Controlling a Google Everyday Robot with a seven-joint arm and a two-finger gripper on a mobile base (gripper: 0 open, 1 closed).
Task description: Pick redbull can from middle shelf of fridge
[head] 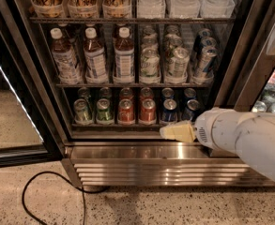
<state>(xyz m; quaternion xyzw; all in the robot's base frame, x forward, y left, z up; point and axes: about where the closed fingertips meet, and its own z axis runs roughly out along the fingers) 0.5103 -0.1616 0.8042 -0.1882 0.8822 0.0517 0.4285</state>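
While tool [167, 132] fronts bottom rack [118, 124] | bottles [95, 55]: three | redbull cans [205, 60]: maybe three

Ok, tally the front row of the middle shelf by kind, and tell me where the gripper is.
Bottles: 3
Pale cans: 2
Redbull can: 1
Total: 6
Gripper: low, in front of the right end of the bottom rack, well below the middle shelf.
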